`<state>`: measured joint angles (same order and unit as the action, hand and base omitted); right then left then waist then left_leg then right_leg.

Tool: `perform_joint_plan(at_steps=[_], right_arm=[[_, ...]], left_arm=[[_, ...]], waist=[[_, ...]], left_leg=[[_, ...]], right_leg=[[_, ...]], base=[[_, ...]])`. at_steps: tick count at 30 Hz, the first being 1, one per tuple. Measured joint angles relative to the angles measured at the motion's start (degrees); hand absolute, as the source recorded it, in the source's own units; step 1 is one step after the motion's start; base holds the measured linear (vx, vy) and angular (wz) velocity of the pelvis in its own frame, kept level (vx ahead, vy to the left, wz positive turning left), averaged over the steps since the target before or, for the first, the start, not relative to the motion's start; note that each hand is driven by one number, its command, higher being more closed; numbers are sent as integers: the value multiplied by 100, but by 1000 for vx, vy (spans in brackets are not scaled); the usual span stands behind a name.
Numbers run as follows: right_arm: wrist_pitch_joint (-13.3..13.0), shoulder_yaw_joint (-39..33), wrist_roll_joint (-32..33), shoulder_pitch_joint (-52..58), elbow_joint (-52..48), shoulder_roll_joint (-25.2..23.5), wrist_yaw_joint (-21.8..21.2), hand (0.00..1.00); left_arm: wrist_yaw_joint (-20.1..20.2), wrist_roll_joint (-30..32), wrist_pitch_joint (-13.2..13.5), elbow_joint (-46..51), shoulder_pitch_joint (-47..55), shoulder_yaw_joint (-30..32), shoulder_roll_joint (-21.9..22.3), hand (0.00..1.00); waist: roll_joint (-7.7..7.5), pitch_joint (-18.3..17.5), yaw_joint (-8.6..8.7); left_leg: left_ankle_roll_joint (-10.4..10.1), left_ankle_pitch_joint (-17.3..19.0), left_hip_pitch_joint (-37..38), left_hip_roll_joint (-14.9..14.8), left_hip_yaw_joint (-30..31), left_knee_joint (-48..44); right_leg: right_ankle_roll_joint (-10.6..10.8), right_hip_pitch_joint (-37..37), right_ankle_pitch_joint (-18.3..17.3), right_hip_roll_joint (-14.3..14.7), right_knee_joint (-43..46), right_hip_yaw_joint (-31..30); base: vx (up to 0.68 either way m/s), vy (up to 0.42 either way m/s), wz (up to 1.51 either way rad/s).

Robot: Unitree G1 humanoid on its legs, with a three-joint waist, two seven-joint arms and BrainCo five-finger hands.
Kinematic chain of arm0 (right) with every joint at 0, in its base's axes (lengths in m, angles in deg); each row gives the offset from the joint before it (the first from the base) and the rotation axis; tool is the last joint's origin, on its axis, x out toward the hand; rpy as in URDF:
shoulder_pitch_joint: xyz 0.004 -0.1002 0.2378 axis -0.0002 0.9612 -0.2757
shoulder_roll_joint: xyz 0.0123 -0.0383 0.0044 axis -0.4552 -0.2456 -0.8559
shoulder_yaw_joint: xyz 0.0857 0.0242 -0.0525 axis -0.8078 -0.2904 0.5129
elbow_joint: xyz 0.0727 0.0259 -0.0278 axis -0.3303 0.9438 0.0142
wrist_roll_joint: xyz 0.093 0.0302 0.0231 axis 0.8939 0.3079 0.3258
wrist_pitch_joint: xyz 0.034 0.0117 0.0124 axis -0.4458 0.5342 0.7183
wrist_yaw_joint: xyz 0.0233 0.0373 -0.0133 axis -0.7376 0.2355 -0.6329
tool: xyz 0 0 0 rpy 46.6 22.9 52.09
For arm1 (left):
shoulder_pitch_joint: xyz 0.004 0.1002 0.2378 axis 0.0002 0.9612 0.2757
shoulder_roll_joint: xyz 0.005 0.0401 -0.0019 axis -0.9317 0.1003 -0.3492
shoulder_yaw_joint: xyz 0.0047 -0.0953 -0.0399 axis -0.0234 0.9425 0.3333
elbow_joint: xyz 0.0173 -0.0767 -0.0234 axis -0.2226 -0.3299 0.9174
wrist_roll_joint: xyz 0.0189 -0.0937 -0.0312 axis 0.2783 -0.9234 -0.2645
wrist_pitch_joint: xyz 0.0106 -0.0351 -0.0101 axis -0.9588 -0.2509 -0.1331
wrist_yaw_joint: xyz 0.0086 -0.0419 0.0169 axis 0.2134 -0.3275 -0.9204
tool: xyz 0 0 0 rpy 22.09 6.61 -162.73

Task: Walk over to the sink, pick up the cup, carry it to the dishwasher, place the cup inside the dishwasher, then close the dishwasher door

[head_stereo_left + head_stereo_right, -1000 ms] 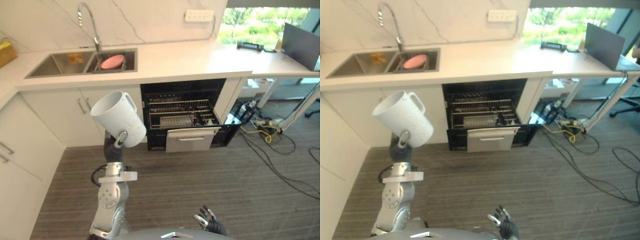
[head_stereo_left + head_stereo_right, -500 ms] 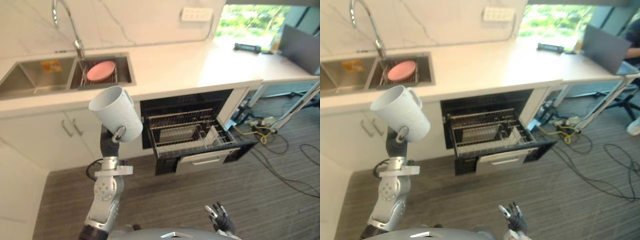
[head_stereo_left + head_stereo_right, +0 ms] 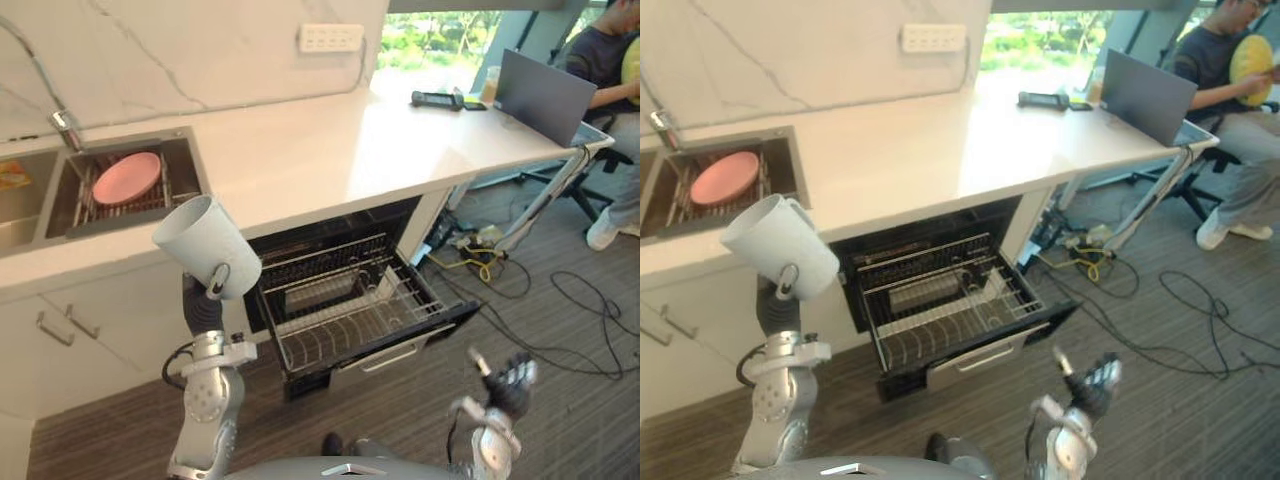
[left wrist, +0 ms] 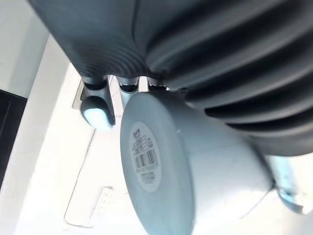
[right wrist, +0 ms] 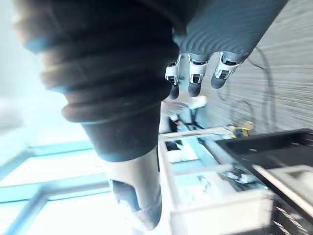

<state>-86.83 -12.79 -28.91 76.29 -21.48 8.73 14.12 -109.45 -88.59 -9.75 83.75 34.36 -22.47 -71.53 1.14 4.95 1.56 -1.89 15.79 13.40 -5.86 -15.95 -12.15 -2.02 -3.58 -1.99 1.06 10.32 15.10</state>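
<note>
My left hand [image 3: 214, 285] holds the white cup [image 3: 205, 246] up at chest height, tilted, with its mouth toward the counter. In the left wrist view its fingers [image 4: 98, 108] curl against the cup [image 4: 195, 186] near its labelled base. The dishwasher [image 3: 350, 315] under the counter stands open just right of the cup, its wire rack pulled out over the floor. Low on the right, apart from the dishwasher, my right hand [image 3: 510, 380] hangs with relaxed fingers [image 5: 190, 73] and nothing in it.
A pink plate [image 3: 125, 178] lies in the sink [image 3: 190, 165] beside the faucet [image 3: 65, 130]. The white countertop [image 3: 300, 160] runs right to a desk with a laptop [image 3: 545, 95] and a seated person [image 3: 610, 60]. Cables [image 3: 500, 250] cover the floor right of the dishwasher.
The camera has swung right and come closer to the dishwasher. The cup stays in my left hand. My right hand has risen and moved to the right.
</note>
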Motion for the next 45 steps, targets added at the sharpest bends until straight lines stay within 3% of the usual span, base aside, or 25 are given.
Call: perform_joint_plan(at_steps=[2, 3, 4, 5, 6, 7, 8, 9, 13, 16, 21, 23, 31, 32, 37, 40, 43, 45], right_arm=[[-140, 26, -201, 128, -706, -163, 430, 0], [-172, 94, -214, 190, -884, -179, 449, 0], [-182, 249, -219, 329, -1295, -177, 436, 0], [-188, 370, -282, 380, -1652, -192, 423, 0], [-217, 457, -375, 361, -1944, -203, 289, 0], [-226, 581, -392, 350, -2125, -199, 9, 0], [-226, 606, -388, 350, -2202, -179, -87, 0], [-224, 673, -359, 318, -2257, -162, -363, 0], [-166, 897, -177, 315, -2725, -246, -1003, 0], [-133, 886, 60, 104, -2936, -175, -1429, 0], [413, 855, 805, -160, -2943, -138, -1973, 0], [599, 905, 1187, -194, -2987, -138, -2247, 0], [884, 1246, 1446, -630, -3357, -66, -3003, 0], [1363, 1355, 1395, -498, -3347, 81, -3182, 0], [1363, 1392, 1395, -497, -3336, 81, -3182, 0], [1411, 1768, 1401, -505, -3269, 157, -3205, 0], [1584, 2181, 1477, -582, -3044, 315, -3406, 0], [1699, 2411, 1613, -748, -2962, 386, -3520, 0]], left_arm=[[-32, 105, 53, 330, 48, -17, 4, 100], [-32, 105, 69, 410, 66, -13, 6, 100], [-32, 104, 94, 537, 87, -13, 6, 100], [-8, 106, 124, 644, 171, -18, 11, 100], [25, 106, 161, 684, 277, -74, 31, 100], [76, 114, 168, 681, 332, -192, 33, 100], [101, 149, 167, 680, 352, -234, 53, 100], [126, 248, 162, 667, 421, -242, 116, 100], [131, 265, 163, 676, 420, -195, 60, 100], [190, 245, 212, 675, 380, -199, 45, 100], [76, 345, 268, 543, -224, -230, -6, 100], [-116, 676, 255, 350, -518, -189, -81, 100], [-693, 1130, -89, -497, -1329, 78, -121, 100], [-749, 1230, -151, -735, -1360, 305, -92, 100], [-749, 1230, -152, -734, -1361, 307, -84, 100], [-813, 1247, -152, -717, -1361, 329, -37, 100], [-1152, 1530, -243, -713, -1400, 308, -33, 100], [-1380, 1692, -304, -713, -1455, 271, -36, 100]], waist=[[-41, 42, -66], [-41, 53, -72], [-96, 110, -86], [-35, 74, -148], [-16, 52, -180], [9, 37, -158], [56, 9, -149], [113, -50, -177], [-147, -66, -157], [-183, -91, -159], [-142, -99, -54], [-141, -101, 15], [-163, -88, 178], [-246, -165, 333], [-233, -173, 320], [-228, -170, 260], [-205, -153, 202], [-183, -132, 181]], left_leg=[[-6, -6, -160, -102, -140, -788], [-13, -11, -290, -156, -146, -1155], [-40, -30, -706, -331, -156, -2097], [-16, 132, -928, -500, -225, -2457], [44, 317, -947, -604, -271, -2020], [86, 121, -942, -617, -203, -983], [80, -110, -958, -630, -124, -594], [-338, -376, -918, -603, -72, -248], [-278, -407, -941, -320, -137, -143], [-246, -403, -793, -219, -108, -31], [-161, -509, -666, -54, -111, 361], [-160, -509, -603, -28, -125, 419], [-128, -489, -626, 75, -132, 452], [-86, -466, -745, 132, -134, 308], [-85, -466, -744, 130, -134, 287], [-41, -439, -749, 129, -134, 207], [-9, -380, -753, 127, -140, 67], [-25, -330, -746, 127, -212, 21]], right_leg=[[-1, 296, 0, 28, -283, -55], [-9, 396, 6, 28, -379, -68], [-27, 576, 48, 11, -578, -110], [-38, 629, 65, 7, -648, -229], [-12, 646, 77, -47, -658, -351], [128, 624, 99, -94, -732, -451], [174, 582, 128, -73, -759, -487], [271, 544, 220, -75, -858, -616], [451, 621, 540, -280, -1251, -681], [484, 769, 558, -343, -1391, -659], [553, 758, 613, -381, -1526, -692], [561, 741, 633, -362, -1533, -832], [583, 524, 839, -374, -1537, -1166], [612, 268, 1031, -373, -1540, -1463], [604, 272, 1054, -369, -1538, -1479], [604, 269, 1137, -354, -1535, -1598], [601, 266, 1219, -358, -1538, -1616], [598, 247, 1088, -379, -1540, -1581]], base=[[116, -28, -11], [102, 15, -6], [88, 62, -20], [116, 130, -49], [106, 173, -64], [85, 170, -52], [112, 233, -50], [115, 210, -41], [95, 159, -10], [37, 62, 5], [-7, 9, -3], [-10, -3, -20], [-38, -5, -26], [-29, -5, -3], [0, 0, -2], [-18, -2, -23], [-124, -8, -22], [-154, 0, -23]])
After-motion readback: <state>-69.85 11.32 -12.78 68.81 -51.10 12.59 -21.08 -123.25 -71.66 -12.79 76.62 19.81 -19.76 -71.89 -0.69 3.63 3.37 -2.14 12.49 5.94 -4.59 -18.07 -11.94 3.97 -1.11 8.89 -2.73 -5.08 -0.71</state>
